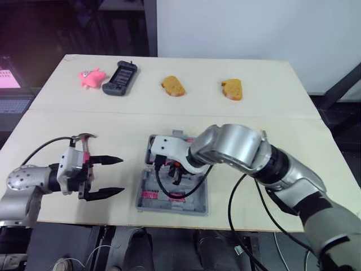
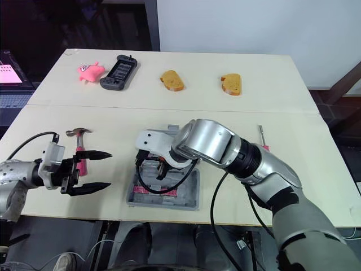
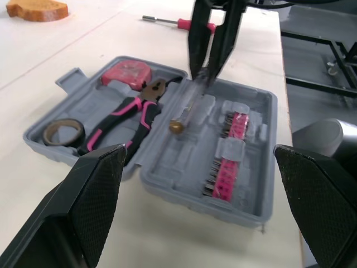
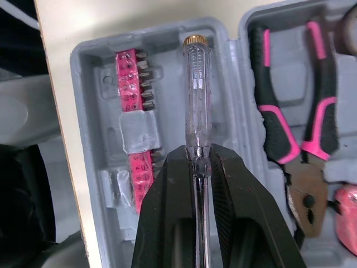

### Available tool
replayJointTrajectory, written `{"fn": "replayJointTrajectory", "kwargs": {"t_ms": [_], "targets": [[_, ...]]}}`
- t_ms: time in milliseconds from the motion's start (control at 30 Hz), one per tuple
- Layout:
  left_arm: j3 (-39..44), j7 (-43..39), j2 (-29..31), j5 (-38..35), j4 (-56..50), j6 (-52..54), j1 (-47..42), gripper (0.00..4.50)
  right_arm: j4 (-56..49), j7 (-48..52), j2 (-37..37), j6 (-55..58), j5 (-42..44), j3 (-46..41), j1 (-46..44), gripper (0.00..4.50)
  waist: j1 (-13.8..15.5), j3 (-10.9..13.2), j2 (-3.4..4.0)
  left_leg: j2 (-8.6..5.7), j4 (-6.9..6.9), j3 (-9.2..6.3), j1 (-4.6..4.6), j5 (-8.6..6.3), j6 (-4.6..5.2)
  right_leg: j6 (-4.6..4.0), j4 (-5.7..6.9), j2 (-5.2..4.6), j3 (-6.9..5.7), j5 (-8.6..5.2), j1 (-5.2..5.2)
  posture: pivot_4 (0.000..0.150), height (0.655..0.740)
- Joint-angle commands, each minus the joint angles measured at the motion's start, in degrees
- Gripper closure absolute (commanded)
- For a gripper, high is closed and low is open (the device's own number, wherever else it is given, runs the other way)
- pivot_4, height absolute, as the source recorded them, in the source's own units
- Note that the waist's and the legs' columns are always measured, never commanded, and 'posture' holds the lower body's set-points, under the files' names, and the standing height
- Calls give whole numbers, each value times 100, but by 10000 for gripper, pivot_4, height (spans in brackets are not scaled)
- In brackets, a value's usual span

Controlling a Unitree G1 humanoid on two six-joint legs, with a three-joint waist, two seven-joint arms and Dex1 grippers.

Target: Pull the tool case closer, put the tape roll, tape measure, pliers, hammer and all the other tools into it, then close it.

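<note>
The left arm (image 1: 25,183) is lying low at 8 o'clock. The left tool (image 1: 122,175) is pointing toward 3 o'clock, its two black fingers spreading wide and gripping nothing. The right arm (image 1: 237,147) is reaching in from 4 o'clock, elbow bending, forearm crossing toward the centre. The right tool (image 4: 199,153) is pointing down, its fingers pinching the shaft of a clear-handled screwdriver (image 4: 196,95).

Over tool case (image 3: 167,184) — right pincer (image 3: 203,72).

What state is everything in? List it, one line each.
Tool case: open.
Clear screwdriver: gripped over the case.
Right claw: shut on clear screwdriver.
Left claw: open, empty.
Pliers: shut, in case.
Tape roll: in case.
Tape measure: in case.
Hammer: on table.
Red screwdriver: on table.
</note>
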Motion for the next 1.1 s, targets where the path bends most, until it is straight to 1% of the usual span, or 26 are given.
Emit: {"fn": "replayJointTrajectory", "kwargs": {"t_ms": [33, 167, 400, 567, 700, 833, 1100], "targets": [[127, 24, 33, -32, -181, -67, 34, 0, 69, 20, 121, 45, -94, 4, -263, 43704, -1, 0, 0, 0, 1, -1, 0, 0, 0, 0, 1, 0, -1, 0, 0, 1500, 7395], [92, 55, 1, -23, -202, -72, 57, 0, 233, 49, 154, 87, -149, 237, -388, 43704, -6, 0, 0, 0, 2, -4, 0, 1, -1, 0, 7, 1, -3, 0, -1, 1500, 7395], [49, 44, -39, -21, -183, -88, 44, 0, 636, 139, 419, -33, -244, 635, -439, 43704, -19, 0, 0, 0, -1, -5, 0, 1, -1, 0, 12, 2, -4, 0, -5, 1500, 7395], [59, 69, -55, -39, -261, -52, 84, 0, 811, 189, 516, -165, -345, 729, -421, 43704, -12, 0, 0, 0, 3, -7, -2, 1, -1, 0, 14, 2, -5, 0, -5, 1500, 7395], [89, 97, -49, -63, -327, -33, 157, 0, 962, 143, 668, -248, -451, 643, -311, 43704, -24, 0, 0, 0, 3, -8, -2, 1, -1, 0, 17, 3, -6, 0, -6, 1500, 7395], [103, 119, -31, -62, -341, -11, 165, 0, 1169, 267, 669, -459, -567, 835, -375, 43704, -15, 0, 0, 0, 3, -9, -2, 1, -1, 0, 19, 3, -7, 0, -7, 1500, 7395], [117, 202, -24, -81, -424, 37, 206, 0, 1727, 497, 992, -937, -886, 1100, -322, 43704, -22, 0, 0, 0, 3, -9, -2, 1, -1, 0, 22, 4, -7, 0, -9, 1500, 7395]]}}
